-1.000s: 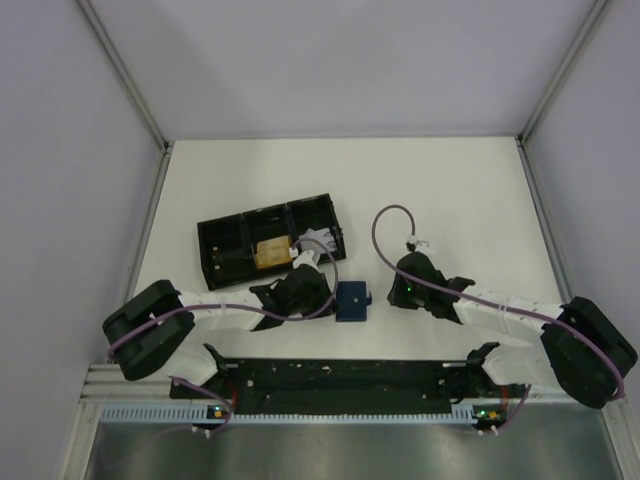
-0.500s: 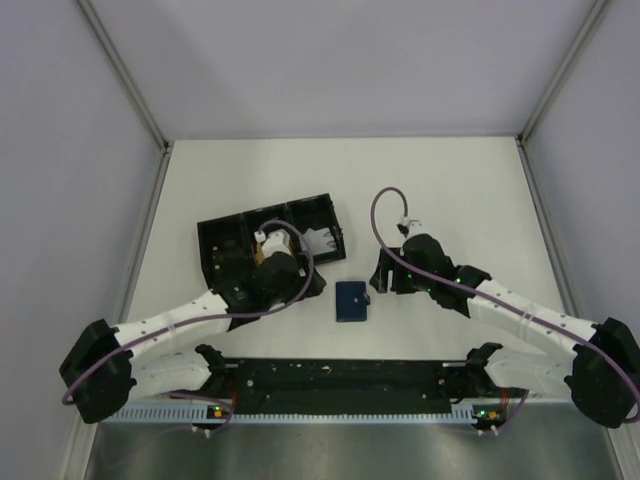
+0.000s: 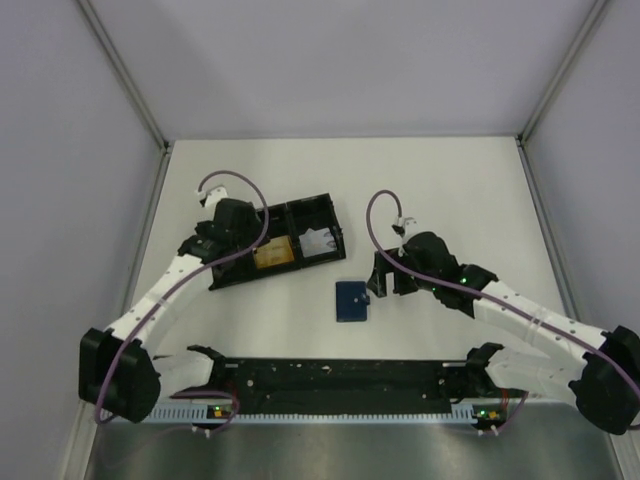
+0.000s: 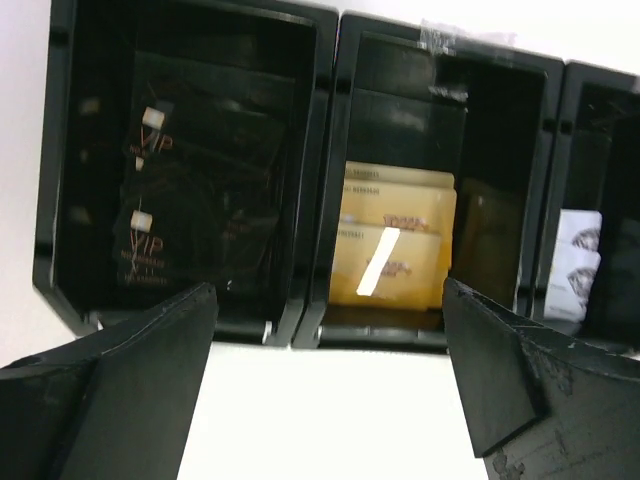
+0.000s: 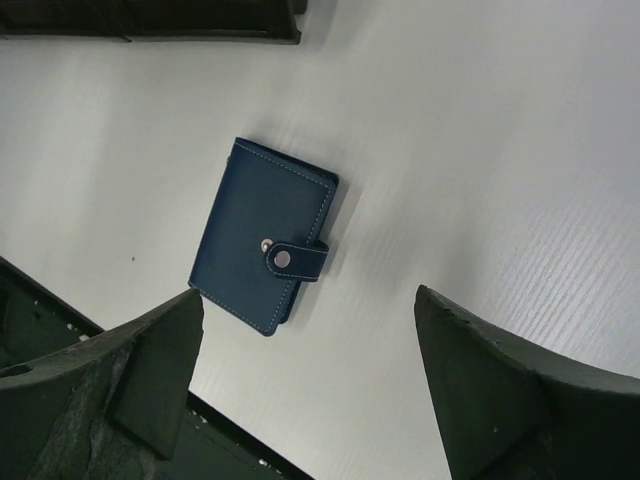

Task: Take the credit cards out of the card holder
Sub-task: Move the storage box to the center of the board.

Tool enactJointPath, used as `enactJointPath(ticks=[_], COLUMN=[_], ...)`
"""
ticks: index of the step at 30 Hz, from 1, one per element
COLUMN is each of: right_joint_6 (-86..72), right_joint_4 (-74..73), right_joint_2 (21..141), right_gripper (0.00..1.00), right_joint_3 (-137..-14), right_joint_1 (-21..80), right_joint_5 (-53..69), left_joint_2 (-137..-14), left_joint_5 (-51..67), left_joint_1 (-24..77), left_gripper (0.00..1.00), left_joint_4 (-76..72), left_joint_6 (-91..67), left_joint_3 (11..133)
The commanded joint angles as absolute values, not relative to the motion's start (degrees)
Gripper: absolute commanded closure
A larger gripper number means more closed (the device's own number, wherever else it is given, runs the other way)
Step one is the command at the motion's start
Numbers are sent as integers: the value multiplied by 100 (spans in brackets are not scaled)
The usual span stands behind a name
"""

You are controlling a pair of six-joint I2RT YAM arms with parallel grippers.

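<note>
Card holder (image 5: 262, 248): dark-blue leather, pale stitching, folded closed, snap tab (image 5: 297, 260) unfastened across its right edge. Lies flat on the white table (image 5: 480, 150), tilted.
Right gripper (image 5: 308, 297): two black fingers (image 5: 140, 370) at the lower corners, spread wide, gripping nothing.
Black tray (image 5: 150, 30): only its edge shows, along the top left, well apart from the holder.

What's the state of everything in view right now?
holder: shut, snap unfastened, flat on table
tray: cards in all three bays
gold cards: stacked, middle bay
left gripper: open, empty, by tray
right gripper: open, empty, near holder
</note>
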State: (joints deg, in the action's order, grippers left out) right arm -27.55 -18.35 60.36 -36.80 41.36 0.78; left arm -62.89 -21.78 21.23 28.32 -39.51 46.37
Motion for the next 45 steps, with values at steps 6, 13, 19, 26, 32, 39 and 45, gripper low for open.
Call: enactJointPath(ticks=[6, 13, 19, 26, 32, 39, 45], right_joint_6=[-2277, -2224, -2180, -2145, -2162, -2188, -2145], right_joint_4=[-1854, -1863, -1881, -1933, -1986, -1960, -1890], right_joint_2=[5669, 5537, 5546, 5519, 5519, 5616, 5976], right_gripper=[14, 14, 14, 14, 14, 14, 13], right_joint_3=[-4008, -3920, -3867, -3779, -3753, -3796, -4148], right_joint_1=[4122, 4122, 4122, 4122, 4122, 4122, 4113], right_joint_5=[26, 26, -123, -132, -26, -132, -220], left_joint_2=[-8620, -9948, -10239, -10503, -10775, -11135, -11276], left_joint_5=[-1775, -1434, -774, -387, -237, -404, -703], left_joint_1=[1530, 1503, 1643, 1872, 2004, 2004, 1951], left_gripper=[4, 6, 8, 9, 10, 11, 11], left_joint_4=[2961, 3382, 3261, 2927, 2567, 2610, 2619], left_joint_6=[-2910, -2715, -3040, -3690, -4201, -4438, -4684], left_joint_3=[6467, 7504, 7796, 7989, 8129, 8604, 8938])
